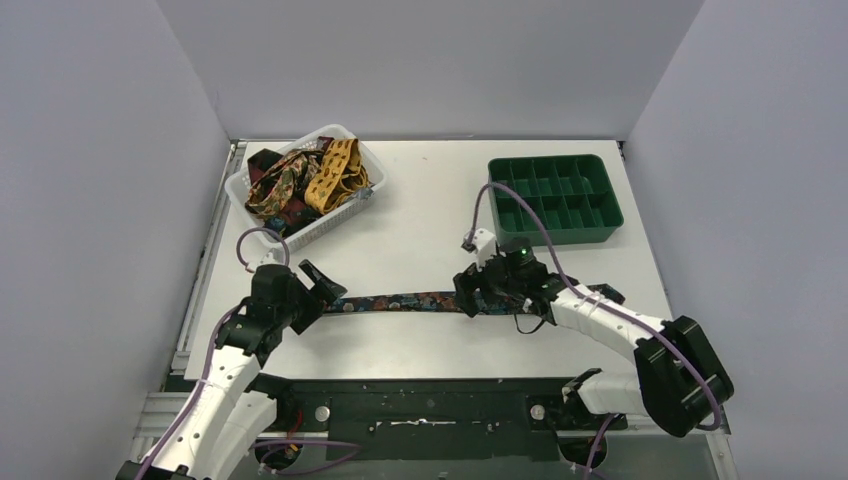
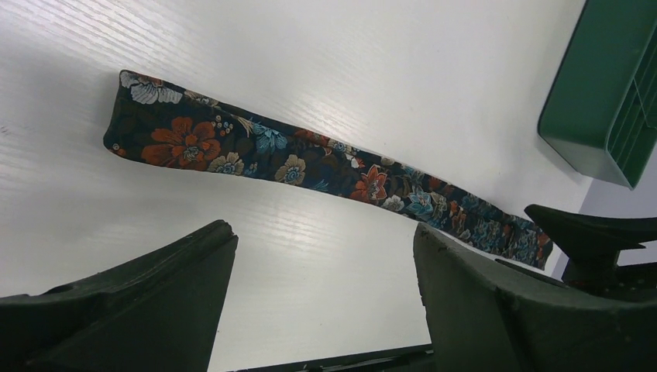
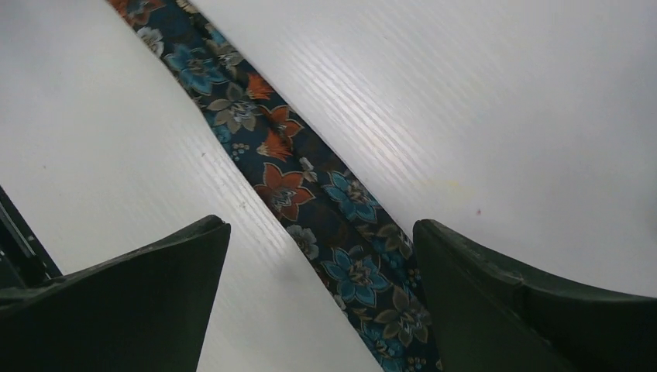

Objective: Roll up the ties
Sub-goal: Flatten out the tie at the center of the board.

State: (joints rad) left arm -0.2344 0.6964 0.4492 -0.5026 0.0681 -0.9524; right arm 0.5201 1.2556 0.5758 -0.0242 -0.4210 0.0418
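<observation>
Floral tie (image 1: 400,301): is lying flat and stretched out close to the near edge of the table (image 1: 420,200), about midway between the left and right edges.
Long axis: is running left to right, roughly parallel to that near edge, spanning the gap between the two arms.
Left gripper (image 1: 322,285): is hovering at the tie's left end with its jaws spread wide and nothing between them; in its wrist view the broader, blunt end is lying just ahead of the fingers.
Right gripper (image 1: 480,295): is hanging over the tie's middle, jaws parted, the fabric lying loose on the table between the fingers, not pinched.
Nearer arm: only the left is sitting at an end, so that end is looking reachable; rolling would likely be running along the axis, from one gripper toward the other.
Other ties (image 1: 305,185): are waiting heaped in the white basket (image 1: 240,190) at the far left corner.
Green tray (image 1: 548,160): is sitting toward the far right corner, well apart from the tie.
</observation>
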